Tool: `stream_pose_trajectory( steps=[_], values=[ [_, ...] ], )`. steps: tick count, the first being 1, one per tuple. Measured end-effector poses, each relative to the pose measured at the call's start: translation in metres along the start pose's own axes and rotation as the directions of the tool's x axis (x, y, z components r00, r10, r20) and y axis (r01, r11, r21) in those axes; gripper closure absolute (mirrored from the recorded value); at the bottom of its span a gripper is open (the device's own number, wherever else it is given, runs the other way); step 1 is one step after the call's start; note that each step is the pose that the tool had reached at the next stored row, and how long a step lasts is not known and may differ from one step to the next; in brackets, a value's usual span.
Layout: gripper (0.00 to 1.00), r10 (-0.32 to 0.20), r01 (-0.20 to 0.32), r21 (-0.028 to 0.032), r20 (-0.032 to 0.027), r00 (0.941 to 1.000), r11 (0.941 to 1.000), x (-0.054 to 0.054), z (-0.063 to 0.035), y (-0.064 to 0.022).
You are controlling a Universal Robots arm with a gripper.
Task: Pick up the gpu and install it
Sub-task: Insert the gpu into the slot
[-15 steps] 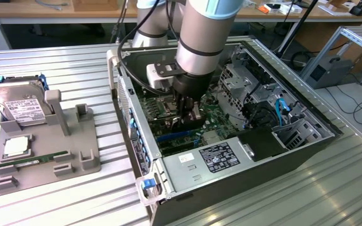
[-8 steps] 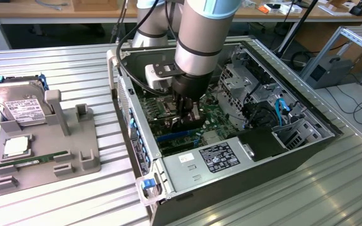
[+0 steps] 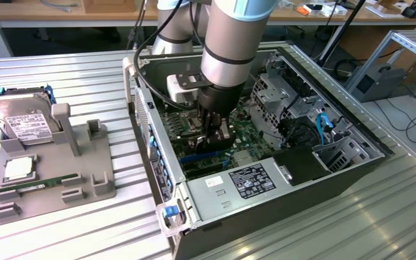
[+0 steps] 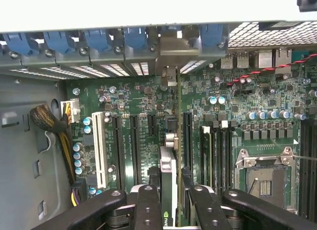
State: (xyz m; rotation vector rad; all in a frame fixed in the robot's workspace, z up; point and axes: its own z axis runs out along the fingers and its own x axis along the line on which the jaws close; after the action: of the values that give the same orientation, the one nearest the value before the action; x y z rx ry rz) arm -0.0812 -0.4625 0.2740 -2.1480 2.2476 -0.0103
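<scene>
Hand [image 4: 170, 200] is clamped on the gpu [image 4: 168, 178], held edge-on just above the motherboard [image 4: 143, 103] inside the open PC case [image 3: 338, 162], probably over a slot. Ribbed metal worktop [image 3: 63, 233], cluttered lab behind.

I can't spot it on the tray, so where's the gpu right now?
The gpu is clamped edge-on in the hand, inside the open computer case, held over the motherboard's expansion slots in the exterior view's middle.
</scene>
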Motion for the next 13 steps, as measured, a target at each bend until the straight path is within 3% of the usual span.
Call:
stream_pose_trajectory(
  steps=[3,5,6,13],
  values=[
    [0.73,0.000,0.000,0.0002,-0.0054,1.0000,1.0000,0.0000,-0.0001,0.0000],
    [0.73,0.000,0.000,0.0005,-0.0167,0.9999,1.0000,0.0000,-0.0002,0.0001],
    [0.73,-0.001,0.001,0.0012,-0.0268,0.9996,1.0000,0.0000,0.0000,0.0000],
    [0.73,-0.001,0.001,0.0011,-0.0273,0.9996,1.0000,-0.0007,-0.0001,0.0001]
  ],
)
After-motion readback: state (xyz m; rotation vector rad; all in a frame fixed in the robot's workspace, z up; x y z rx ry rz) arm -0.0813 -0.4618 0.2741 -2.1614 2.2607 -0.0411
